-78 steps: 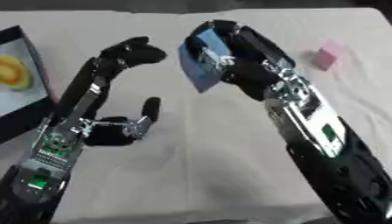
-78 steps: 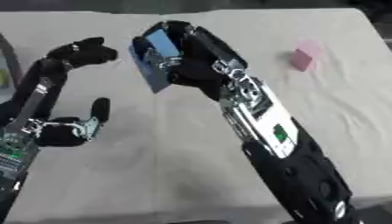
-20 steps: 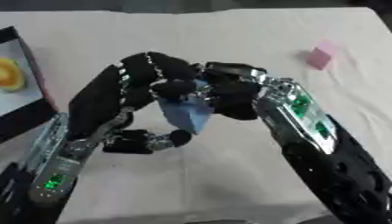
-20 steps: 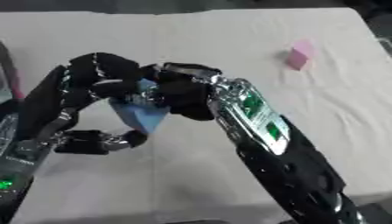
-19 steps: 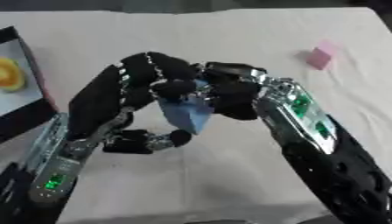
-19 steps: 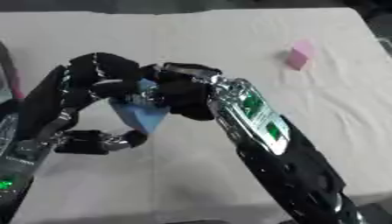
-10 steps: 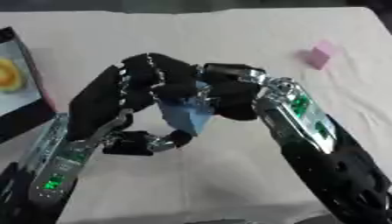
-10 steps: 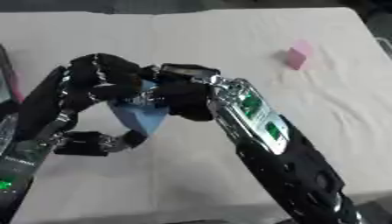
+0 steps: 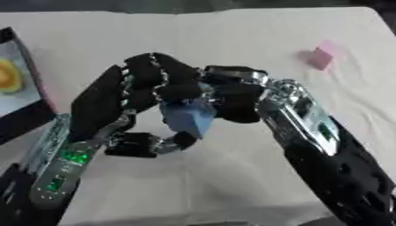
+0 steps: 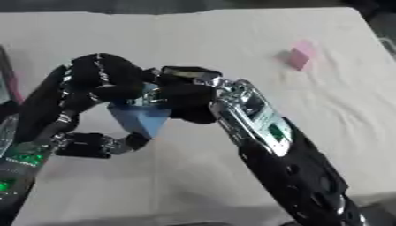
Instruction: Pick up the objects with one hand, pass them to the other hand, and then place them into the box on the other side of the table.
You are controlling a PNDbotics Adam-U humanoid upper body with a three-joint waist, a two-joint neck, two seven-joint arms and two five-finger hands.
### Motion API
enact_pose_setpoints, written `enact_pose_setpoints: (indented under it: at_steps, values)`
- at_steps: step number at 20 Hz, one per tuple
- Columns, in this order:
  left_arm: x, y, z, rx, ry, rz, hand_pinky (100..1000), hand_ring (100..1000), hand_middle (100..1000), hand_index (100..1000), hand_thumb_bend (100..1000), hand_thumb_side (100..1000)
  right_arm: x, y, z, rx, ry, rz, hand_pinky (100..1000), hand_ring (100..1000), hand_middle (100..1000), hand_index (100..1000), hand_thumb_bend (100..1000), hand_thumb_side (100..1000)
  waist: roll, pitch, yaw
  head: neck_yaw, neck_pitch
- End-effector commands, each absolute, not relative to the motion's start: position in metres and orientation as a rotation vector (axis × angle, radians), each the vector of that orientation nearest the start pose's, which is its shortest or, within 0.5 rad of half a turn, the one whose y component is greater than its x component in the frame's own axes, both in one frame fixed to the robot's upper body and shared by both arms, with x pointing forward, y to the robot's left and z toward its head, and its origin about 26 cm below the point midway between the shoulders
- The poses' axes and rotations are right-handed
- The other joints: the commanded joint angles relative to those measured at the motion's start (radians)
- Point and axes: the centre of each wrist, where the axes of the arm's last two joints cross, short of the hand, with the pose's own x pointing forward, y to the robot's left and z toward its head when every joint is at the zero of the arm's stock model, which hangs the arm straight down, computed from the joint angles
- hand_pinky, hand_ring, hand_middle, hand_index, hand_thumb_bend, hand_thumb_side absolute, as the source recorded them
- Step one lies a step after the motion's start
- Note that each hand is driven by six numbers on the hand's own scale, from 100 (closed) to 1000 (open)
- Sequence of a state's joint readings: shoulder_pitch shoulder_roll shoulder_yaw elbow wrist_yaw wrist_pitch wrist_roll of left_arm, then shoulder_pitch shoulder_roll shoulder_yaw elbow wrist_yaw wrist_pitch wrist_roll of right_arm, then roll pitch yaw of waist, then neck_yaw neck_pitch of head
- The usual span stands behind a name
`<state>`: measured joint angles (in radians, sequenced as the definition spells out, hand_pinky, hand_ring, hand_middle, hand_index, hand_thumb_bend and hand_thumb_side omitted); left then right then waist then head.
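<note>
left hand (image 9: 147, 88) and right hand (image 9: 232, 99) meeting mid-view, fingers curled, seemingly touching

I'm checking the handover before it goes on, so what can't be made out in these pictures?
- Blue block: its top is covered by the left hand and right hand in both views, so which fingers carry it is unclear.
- Box: cut off by the left edge of the left eye view; a yellow thing inside is only partly shown.
- Pink block: blurred, details unreadable.
</note>
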<state>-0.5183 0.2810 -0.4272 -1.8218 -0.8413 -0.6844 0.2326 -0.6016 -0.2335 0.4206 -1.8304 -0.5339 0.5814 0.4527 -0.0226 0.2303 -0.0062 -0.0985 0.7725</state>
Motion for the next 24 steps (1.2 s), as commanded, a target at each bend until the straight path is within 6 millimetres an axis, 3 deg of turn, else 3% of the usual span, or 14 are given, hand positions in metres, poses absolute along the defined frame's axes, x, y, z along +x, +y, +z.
enact_pose_setpoints:
  at_steps: [1,7,11,15,24]
  values:
    - [0.3197,0.1338,0.1896,-0.321,2.724,1.177,707,685,503,806,290,100,0.3199,-0.1197,0.2181,0.962,-1.419,1.015,809,472,488,647,344,375,0.002,-0.014,-0.002,-0.001,-0.002]
    - [0.3198,0.1332,0.1892,-0.320,2.727,1.159,699,664,484,781,216,100,0.3201,-0.1203,0.2180,0.996,-1.439,1.005,809,491,534,689,476,463,0.003,-0.014,-0.002,-0.002,-0.002]
    - [0.3196,0.1330,0.1889,-0.315,2.724,1.153,695,658,479,772,208,100,0.3201,-0.1208,0.2184,1.032,-1.457,0.987,859,571,739,846,667,624,0.004,-0.014,-0.003,-0.003,-0.002]
    - [0.3193,0.1331,0.1890,-0.312,2.721,1.151,695,656,478,772,212,100,0.3211,-0.1212,0.2172,1.089,-1.470,0.942,940,673,875,904,782,739,0.004,-0.014,-0.003,-0.004,-0.002]
    - [0.3216,0.1416,0.1832,-0.350,2.742,1.168,706,657,478,772,184,100,0.3203,-0.1226,0.2176,1.212,-1.466,0.797,962,705,896,921,768,732,0.005,-0.013,-0.003,-0.005,-0.002]
